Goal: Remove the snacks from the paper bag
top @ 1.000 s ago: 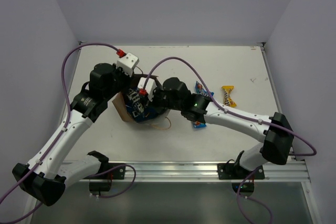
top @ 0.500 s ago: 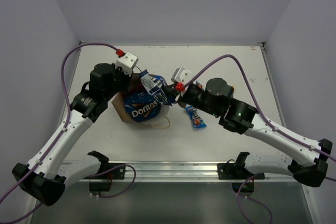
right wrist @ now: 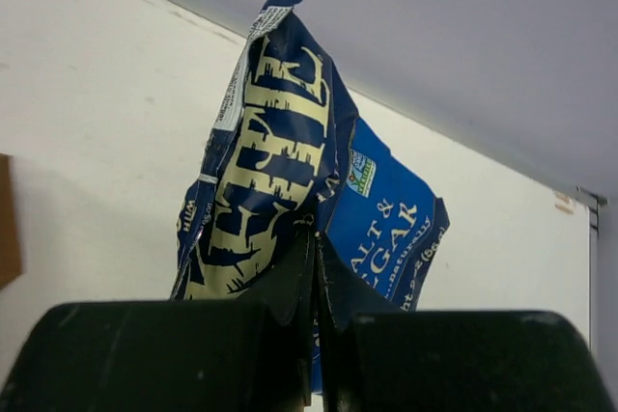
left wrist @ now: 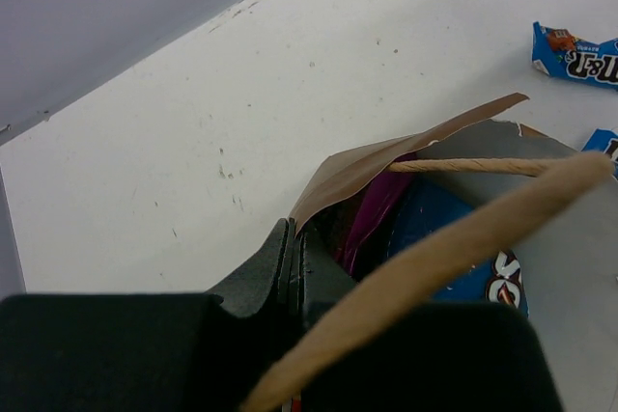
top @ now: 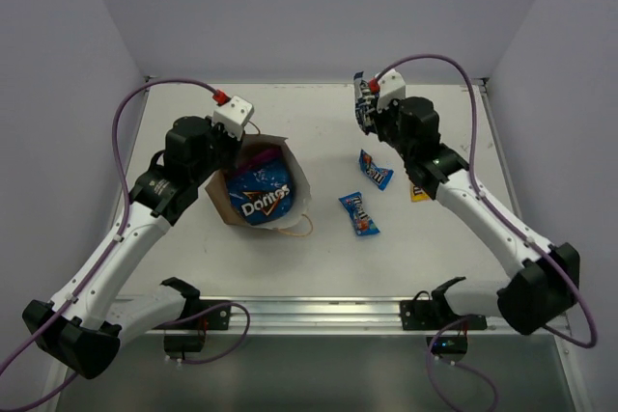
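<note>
Pinches right pincer (right wrist: pixel 314 258) shut on a dark blue chip packet (right wrist: pixel 290 142), held up above the desk's (top: pixel 193 248) far edge, right of its middle. Clamps left pincer (left wrist: pixel 294 267) closed on the paper bag's (top: pixel 218 202) rim, left of the desk's middle, mouth gaping upward. Shows a blue Doritos bag (top: pixel 261 202) and a purple packet (left wrist: pixel 372 214) inside. Shows a blue candy pack (top: pixel 376 170) and a second candy pack (top: pixel 358 213) flat on the desk between bag and right edge.
</note>
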`<state>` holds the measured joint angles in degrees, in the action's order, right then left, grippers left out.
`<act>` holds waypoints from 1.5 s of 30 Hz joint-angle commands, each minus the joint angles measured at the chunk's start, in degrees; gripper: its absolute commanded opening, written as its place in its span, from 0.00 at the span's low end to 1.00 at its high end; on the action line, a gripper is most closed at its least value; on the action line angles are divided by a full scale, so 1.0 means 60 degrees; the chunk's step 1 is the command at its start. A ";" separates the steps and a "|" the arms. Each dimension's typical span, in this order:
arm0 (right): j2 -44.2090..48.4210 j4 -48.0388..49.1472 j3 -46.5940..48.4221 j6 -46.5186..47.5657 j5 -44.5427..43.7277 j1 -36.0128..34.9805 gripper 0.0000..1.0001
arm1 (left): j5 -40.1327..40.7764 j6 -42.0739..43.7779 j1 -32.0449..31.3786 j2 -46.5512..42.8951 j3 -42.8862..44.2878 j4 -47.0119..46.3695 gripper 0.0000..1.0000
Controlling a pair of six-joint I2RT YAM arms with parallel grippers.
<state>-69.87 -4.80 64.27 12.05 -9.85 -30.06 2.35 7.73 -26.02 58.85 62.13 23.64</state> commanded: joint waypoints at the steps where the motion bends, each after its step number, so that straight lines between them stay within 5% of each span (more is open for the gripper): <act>1: -0.1345 0.1555 0.0011 0.0261 -0.0526 0.0775 0.00 | -0.0054 0.0089 -0.0014 -0.0331 0.0090 -0.0849 0.00; 9: -0.5430 0.1386 0.1853 -0.0002 -0.0804 0.1700 0.03 | -0.0216 0.0016 -0.0014 -0.0506 -0.0115 -0.0878 0.00; 13: -0.5671 0.0452 0.2355 -0.0236 -0.0632 0.1686 0.52 | -0.0260 -0.0013 -0.0014 -0.0536 -0.0174 -0.0878 0.00; 16: -0.4473 0.0083 0.1917 -0.0777 -0.0046 0.1569 0.75 | -0.0231 -0.0013 -0.0014 -0.0521 -0.0174 -0.0907 0.00; 18: -0.3247 -0.0369 0.1536 -0.0998 0.0380 0.1204 0.82 | -0.0230 -0.0013 -0.0014 -0.0492 -0.0159 -0.0922 0.00; 28: -0.0104 -0.1164 0.0993 -0.1438 0.2695 -0.2823 0.91 | -0.0260 -0.0072 -0.0014 -0.0433 -0.0130 -0.0937 0.00; 35: -0.1229 -0.0256 0.1050 -0.2708 0.2448 -0.4669 0.99 | -0.0348 -0.0306 -0.0014 -0.0448 -0.0233 -0.0967 0.00; 45: -0.3457 0.0506 0.1256 -0.4251 0.1013 -0.5316 0.99 | -0.0611 -0.0365 -0.0014 -0.0550 -0.0350 -0.0864 0.00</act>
<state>-90.21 -6.66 71.09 -9.87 0.36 -61.73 0.43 7.42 -26.00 57.21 60.18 22.72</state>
